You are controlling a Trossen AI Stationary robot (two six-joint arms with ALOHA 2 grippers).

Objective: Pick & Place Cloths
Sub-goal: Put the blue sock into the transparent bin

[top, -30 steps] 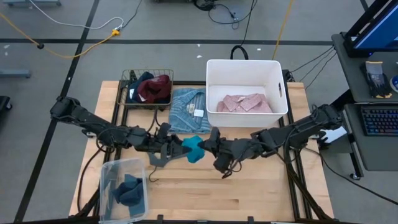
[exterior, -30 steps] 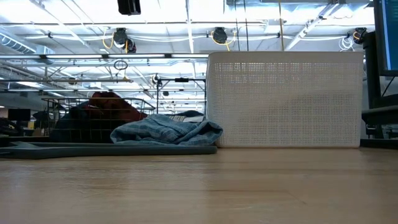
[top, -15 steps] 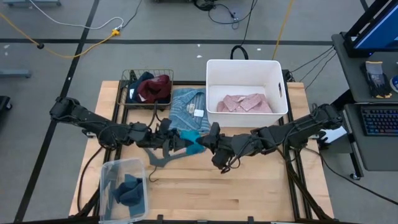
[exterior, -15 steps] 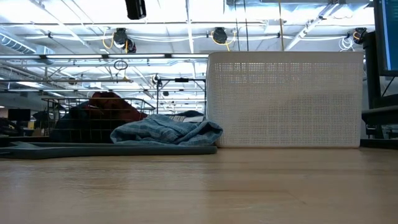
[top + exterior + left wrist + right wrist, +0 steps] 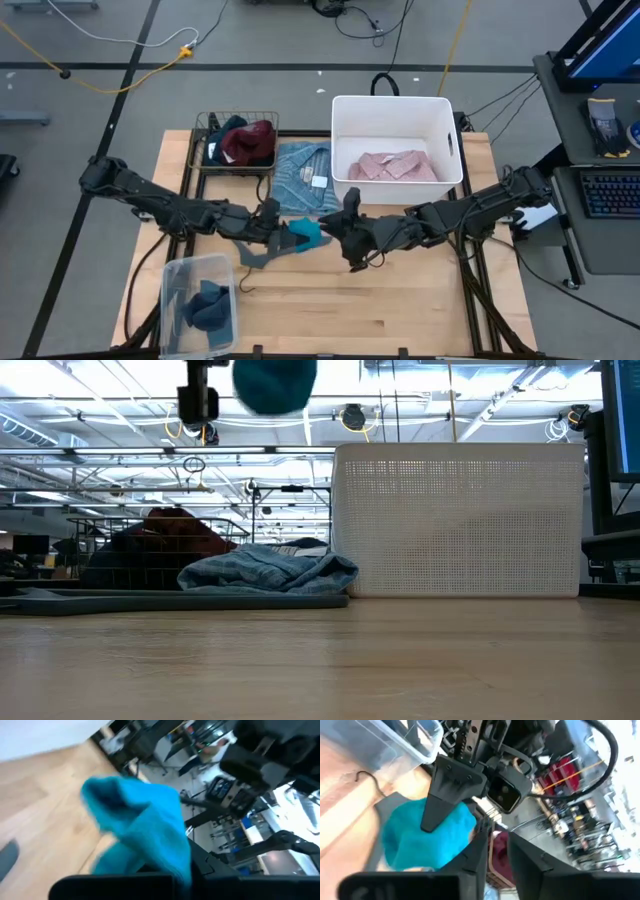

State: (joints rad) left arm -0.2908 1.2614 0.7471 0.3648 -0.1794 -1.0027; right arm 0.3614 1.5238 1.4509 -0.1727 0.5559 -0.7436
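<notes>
High view shows you both arms meeting over the middle of the wooden table. Your left gripper holds the small teal piece in the air; its fingers are closed on the cloth, as the left wrist view shows. Your right gripper is just beside the teal piece, and it is slightly open. The grey hanger lies on the table below the left gripper. The pink shirt lies inside the white bin. The striped blue shirt lies just beside that bin. The maroon piece sits in the wire basket, and the slate-blue pieces sit in the clear box.
</notes>
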